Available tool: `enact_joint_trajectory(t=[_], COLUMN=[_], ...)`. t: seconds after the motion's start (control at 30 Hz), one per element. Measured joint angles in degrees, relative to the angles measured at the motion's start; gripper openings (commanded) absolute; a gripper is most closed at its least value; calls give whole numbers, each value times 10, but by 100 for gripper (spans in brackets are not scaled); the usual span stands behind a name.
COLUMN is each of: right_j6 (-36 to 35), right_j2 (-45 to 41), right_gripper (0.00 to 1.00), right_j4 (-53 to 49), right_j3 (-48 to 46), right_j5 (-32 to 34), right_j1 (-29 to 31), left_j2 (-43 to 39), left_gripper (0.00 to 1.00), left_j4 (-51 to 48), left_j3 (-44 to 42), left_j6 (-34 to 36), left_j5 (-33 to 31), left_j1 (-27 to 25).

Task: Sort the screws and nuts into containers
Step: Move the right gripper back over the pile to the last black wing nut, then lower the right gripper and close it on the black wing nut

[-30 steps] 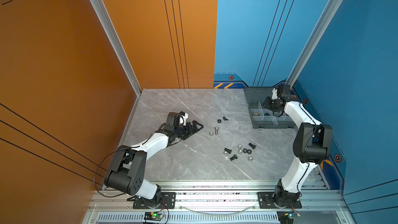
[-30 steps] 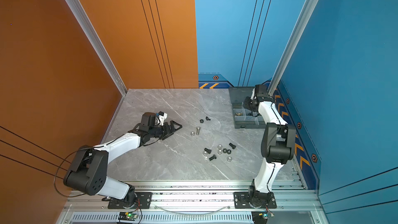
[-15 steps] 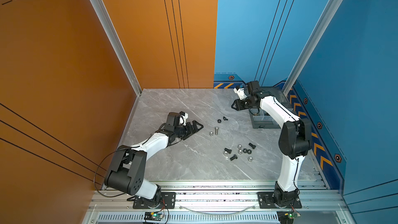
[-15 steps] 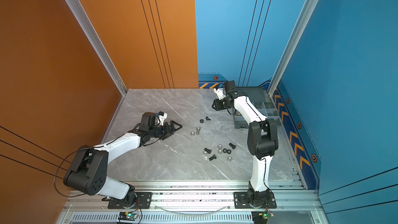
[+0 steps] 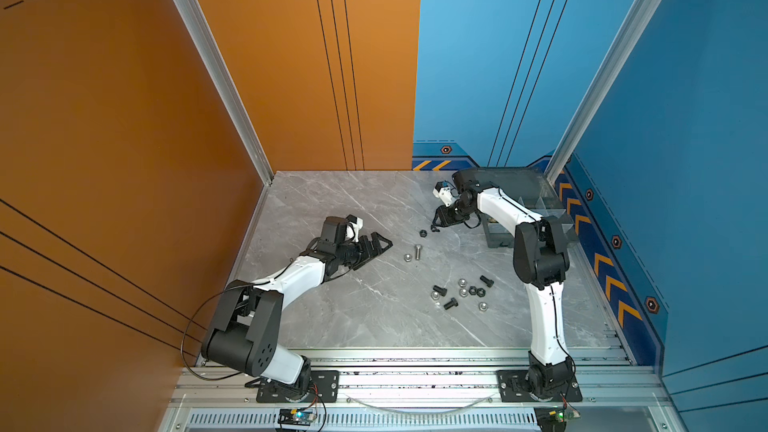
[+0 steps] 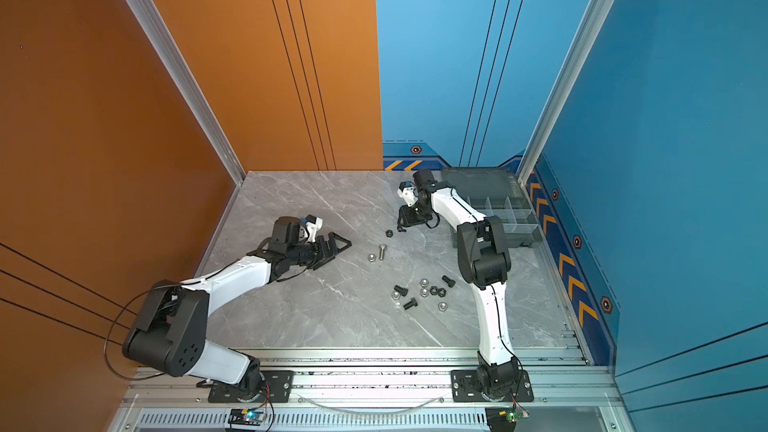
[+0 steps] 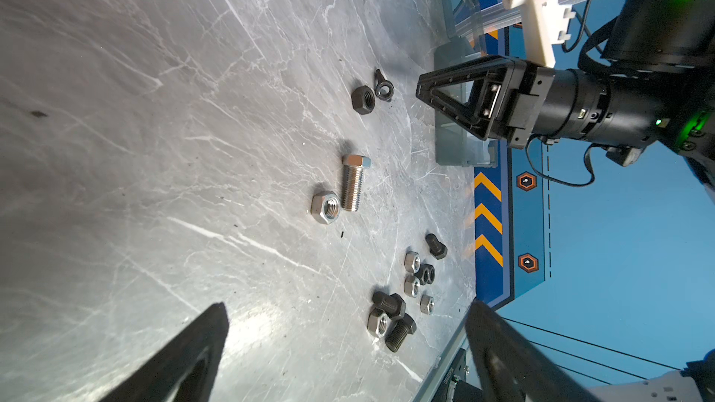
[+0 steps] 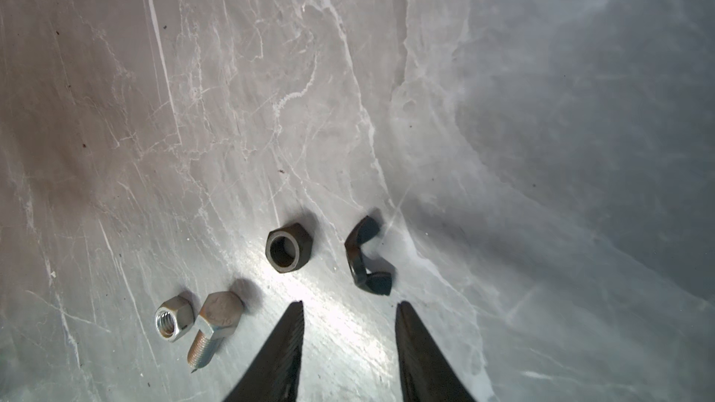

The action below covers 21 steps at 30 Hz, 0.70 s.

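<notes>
Hovering just short of a black wing nut (image 8: 365,257) and a black hex nut (image 8: 288,248) on the table (image 8: 193,110), the right gripper (image 8: 349,305) has its fingers (image 8: 280,353) apart, nothing between them. Left gripper (image 5: 380,243) sits spread wide too; the other screws and nuts (image 5: 463,292) lie loose, apart from the organiser box (image 6: 525,238).

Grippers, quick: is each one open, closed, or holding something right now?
Left gripper: open, holding nothing.
Right gripper: open, holding nothing, fingertips just short of the black wing nut.
</notes>
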Motion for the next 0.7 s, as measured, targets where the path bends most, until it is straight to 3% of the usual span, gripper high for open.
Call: enact_joint_trajectory(t=[0.7], right_j6=[5], right_j2=[48], right_gripper=[40], right_j4=[0], right_j3=[41], right_j5=[30], right_j1=[16], left_j2=[8], left_gripper=[98], left_j4=[5], left_j3=[0], left_j6=[-4], left_j5=[0], left_j1=[0])
